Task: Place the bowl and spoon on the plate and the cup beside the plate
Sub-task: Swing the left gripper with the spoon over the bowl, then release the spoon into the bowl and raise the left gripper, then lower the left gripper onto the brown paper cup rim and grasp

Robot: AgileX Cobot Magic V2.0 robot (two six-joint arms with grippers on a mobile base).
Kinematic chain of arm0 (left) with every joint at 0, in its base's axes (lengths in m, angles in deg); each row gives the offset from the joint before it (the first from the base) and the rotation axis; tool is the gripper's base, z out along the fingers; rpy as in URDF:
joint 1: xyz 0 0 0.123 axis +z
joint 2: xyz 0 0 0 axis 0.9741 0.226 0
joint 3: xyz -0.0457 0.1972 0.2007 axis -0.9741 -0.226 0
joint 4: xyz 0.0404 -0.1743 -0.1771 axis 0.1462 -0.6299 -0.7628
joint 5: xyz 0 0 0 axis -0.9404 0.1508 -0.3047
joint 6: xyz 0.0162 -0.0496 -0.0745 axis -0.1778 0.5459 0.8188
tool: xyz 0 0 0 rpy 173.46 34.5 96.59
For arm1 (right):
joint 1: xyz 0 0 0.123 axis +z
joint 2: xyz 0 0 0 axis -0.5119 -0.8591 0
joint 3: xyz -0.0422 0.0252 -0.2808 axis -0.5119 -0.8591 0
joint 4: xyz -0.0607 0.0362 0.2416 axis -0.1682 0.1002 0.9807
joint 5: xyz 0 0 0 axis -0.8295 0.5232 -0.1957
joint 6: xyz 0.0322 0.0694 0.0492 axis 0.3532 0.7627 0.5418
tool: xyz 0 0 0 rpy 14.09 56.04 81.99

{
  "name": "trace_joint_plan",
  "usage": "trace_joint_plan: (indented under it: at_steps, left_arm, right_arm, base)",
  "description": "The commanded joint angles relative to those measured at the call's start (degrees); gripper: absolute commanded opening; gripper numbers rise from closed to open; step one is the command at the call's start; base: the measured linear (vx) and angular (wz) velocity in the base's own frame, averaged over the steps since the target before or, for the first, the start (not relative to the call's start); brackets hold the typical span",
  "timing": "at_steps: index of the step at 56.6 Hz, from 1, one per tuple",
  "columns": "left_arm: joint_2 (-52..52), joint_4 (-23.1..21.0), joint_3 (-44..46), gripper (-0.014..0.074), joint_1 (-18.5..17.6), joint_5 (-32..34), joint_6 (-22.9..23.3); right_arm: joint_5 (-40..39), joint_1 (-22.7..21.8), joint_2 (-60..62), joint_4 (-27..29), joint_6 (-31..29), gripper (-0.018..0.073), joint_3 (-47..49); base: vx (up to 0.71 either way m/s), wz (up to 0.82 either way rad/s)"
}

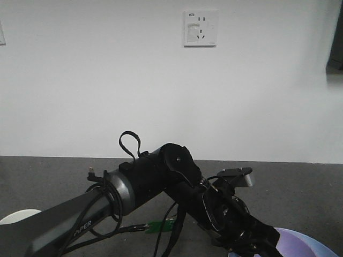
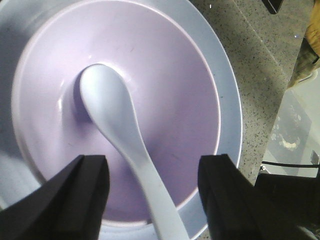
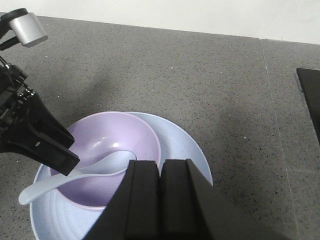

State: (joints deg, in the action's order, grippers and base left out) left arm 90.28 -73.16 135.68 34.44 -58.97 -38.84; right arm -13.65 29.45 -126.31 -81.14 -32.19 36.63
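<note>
Surface (image 3: 210, 75): dark grey speckled stone with a straight seam off to the right of the right tool (image 3: 160, 162). It is backed by a plain white wall (image 1: 107, 80) bearing a white socket (image 1: 201, 28). Plate (image 3: 185, 150): shallow, light blue, matte, low raised rim; lies on the surface directly beneath the left tool (image 2: 154, 160) and just ahead of the right tool. Bowl (image 2: 165, 75): lavender, matte, plain; seated inside the plate, off-centre. Spoon (image 2: 107, 107): pale blue-white; scoop down in the bowl's bottom, handle leaning out over the bowl's rim and passing between the left tool's fingers. Left tool: fingers spread wide, one on each side of the handle, gripping nothing. Right tool: fingers pressed together with only a thin seam showing and nothing between them; they cover the plate's near edge. Obscured: in the front view the left arm (image 1: 134, 182) blocks part of the surface, leaving a sliver of bowl and plate at its far end. A pale rounded shape (image 1: 19, 215) beside the arm is cut off and unidentifiable. A black panel (image 3: 310, 95) to the right tool's right is also cut by the edge.
</note>
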Motion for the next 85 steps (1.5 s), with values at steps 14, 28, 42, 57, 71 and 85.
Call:
trace_joint_plan:
  at_steps: [14,28,42,57,71,85]
  left_arm:
    - [-10.7,4.4,2.0,0.0525,1.0,2.5,-2.2]
    - [-21.1,24.8,2.0,0.0523,1.9,1.5,1.3]
    - [-28.4,46.0,1.9,0.0523,2.4,-6.8,6.5]
    - [-34.3,48.7,-4.4,0.0523,6.8,-6.8,7.5]
    - [-40.4,49.1,-17.6,0.0523,12.0,-4.8,7.3]
    - [-47.9,53.2,-28.8,0.0523,16.7,-2.2,7.8]
  right_arm:
    - [-4.5,0.0,0.0,0.1,-0.2,-0.0008,1.7]
    - [-4.4,0.0,0.0,0.2,-0.2,-0.0009,1.7]
    - [-4.0,0.0,0.0,0.1,-0.2,-0.0009,1.7]
    - [-3.5,0.0,0.0,0.0,-0.2,-0.0009,1.7]
    - [-2.9,0.0,0.0,0.0,-0.2,-0.0009,1.7]
    - [-2.8,0.0,0.0,0.0,-0.2,-0.0009,1.7]
  base:
    - [0.0,0.0]
    - [0.0,0.0]
    - [0.0,0.0]
    - [0.0,0.0]
    - [0.0,0.0]
    - [0.0,0.0]
